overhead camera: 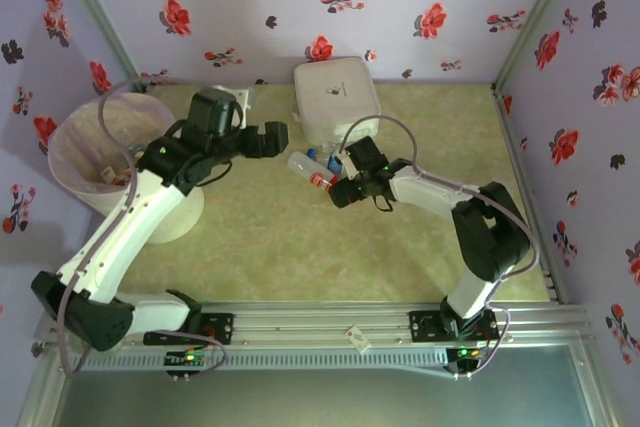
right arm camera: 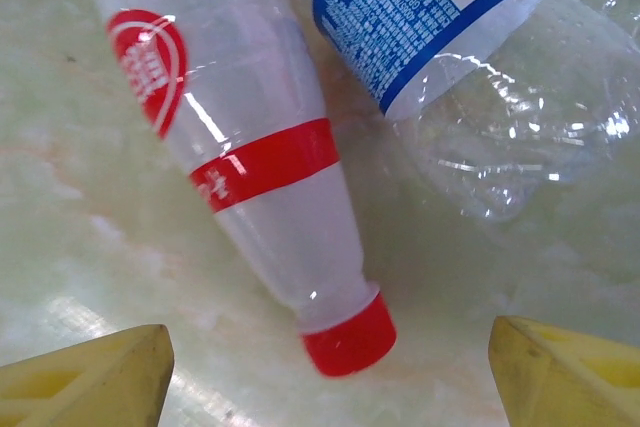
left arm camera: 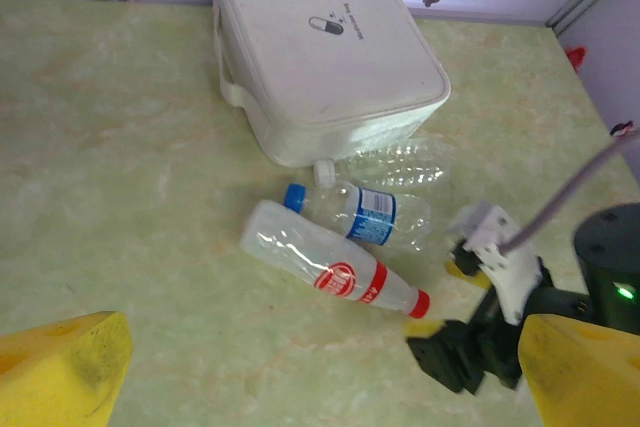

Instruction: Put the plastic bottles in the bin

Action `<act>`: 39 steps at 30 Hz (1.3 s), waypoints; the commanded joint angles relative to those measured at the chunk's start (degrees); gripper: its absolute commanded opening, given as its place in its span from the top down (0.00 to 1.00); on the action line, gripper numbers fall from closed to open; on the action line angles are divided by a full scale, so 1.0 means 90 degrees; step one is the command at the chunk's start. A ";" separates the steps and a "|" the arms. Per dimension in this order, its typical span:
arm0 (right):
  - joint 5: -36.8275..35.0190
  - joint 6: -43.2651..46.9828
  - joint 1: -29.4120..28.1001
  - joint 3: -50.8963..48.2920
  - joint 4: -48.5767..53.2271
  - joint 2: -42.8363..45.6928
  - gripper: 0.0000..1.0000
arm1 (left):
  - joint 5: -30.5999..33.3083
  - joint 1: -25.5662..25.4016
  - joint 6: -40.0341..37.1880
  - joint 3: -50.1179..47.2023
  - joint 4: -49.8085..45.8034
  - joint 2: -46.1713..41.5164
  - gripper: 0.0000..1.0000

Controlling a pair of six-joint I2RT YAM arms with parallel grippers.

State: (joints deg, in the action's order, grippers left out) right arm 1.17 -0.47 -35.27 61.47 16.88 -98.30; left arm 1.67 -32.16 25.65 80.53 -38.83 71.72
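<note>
A clear bottle with a red cap and red label lies on the table. Beside it lies a crumpled blue-label bottle with a blue cap. A third clear bottle rests against the white box. My right gripper is open, its yellow fingertips standing apart either side of the red cap without touching it. Left of the bottles my left gripper hovers above the table, open and empty. The bin, white with a pale bag, stands at the far left.
A flat white square box sits at the back centre, just behind the bottles. The right arm's cable loops above them. Flowered walls close in the table on three sides.
</note>
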 commanded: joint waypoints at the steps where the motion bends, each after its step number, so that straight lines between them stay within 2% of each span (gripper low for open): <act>1: -0.0357 0.0286 -0.0065 0.0330 -0.0366 -0.0316 0.17 | -0.0108 0.0101 0.0629 -0.0444 0.0770 -0.0593 0.00; 5: -0.0276 0.0277 -0.0085 0.0508 -0.0552 -0.0669 0.18 | -0.0100 0.0194 0.1145 -0.1165 0.1379 -0.1119 0.00; 16: 0.0260 0.0228 -0.0200 0.0979 -0.0460 -0.1563 0.19 | -0.0154 0.0212 0.1139 -0.1213 0.1422 -0.1008 0.01; 18: 0.0303 0.0219 -0.0231 0.0963 -0.0518 -0.1609 0.26 | -0.0175 0.0217 0.1134 -0.1215 0.1400 -0.0990 0.01; 21: 0.0368 0.0143 -0.0240 0.0875 -0.0611 -0.1561 0.28 | -0.0174 0.0224 0.1124 -0.1243 0.1401 -0.0987 0.01; 23: 0.0395 0.0112 -0.0249 0.0787 -0.0667 -0.1531 0.38 | -0.0176 0.0233 0.1134 -0.1277 0.1450 -0.0972 0.01; 24: 0.0397 0.0101 -0.0261 0.0733 -0.0703 -0.1520 0.40 | -0.0176 0.0234 0.1134 -0.1282 0.1471 -0.0949 0.01; 26: 0.0397 0.0075 -0.0280 0.0633 -0.0757 -0.1460 0.41 | -0.0185 0.0234 0.1139 -0.1267 0.1501 -0.0902 0.01; 29: 0.0412 0.0006 -0.0291 0.0408 -0.0871 -0.1248 0.55 | -0.0215 0.0234 0.1154 -0.1236 0.1536 -0.0832 0.01; 34: 0.0432 -0.0221 -0.0300 -0.0036 -0.1053 -0.0643 0.58 | -0.0239 0.0237 0.1248 -0.1233 0.1709 -0.0770 0.00; 39: 0.0617 -0.0648 -0.0300 -0.0577 -0.1346 0.0401 0.59 | -0.0420 0.0243 0.1389 -0.1318 0.2047 -0.0667 0.00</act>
State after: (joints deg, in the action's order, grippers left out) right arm 5.17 -2.87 -37.52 57.80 7.77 -100.49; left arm -0.56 -30.46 36.58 69.25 -24.23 64.97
